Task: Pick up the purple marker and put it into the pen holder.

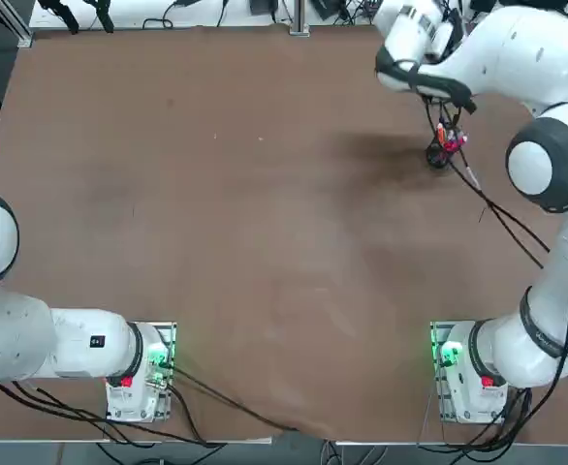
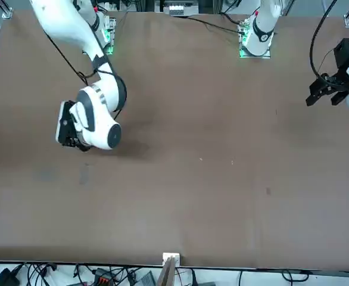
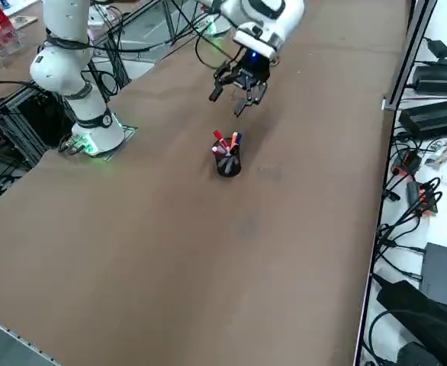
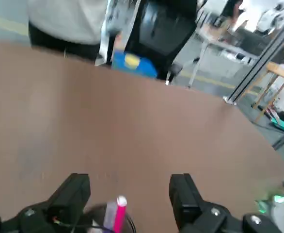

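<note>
One blue-violet marker (image 3: 238, 139) stands in small black round holder (image 3: 228, 165); right gripper (image 3: 239, 91) above, jaws apart, empty; descent next.

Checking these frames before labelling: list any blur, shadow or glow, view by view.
Right wrist view: soft and smeared, the room beyond the table out of focus. Top view: a dark shadow on the table beside the pen holder. Right side view: crisp; open right gripper above the holder, green glow at the arm base. Front view: arm's shadow on the table.

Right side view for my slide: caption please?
Open right gripper above the pen holder, purple marker already inside.
</note>
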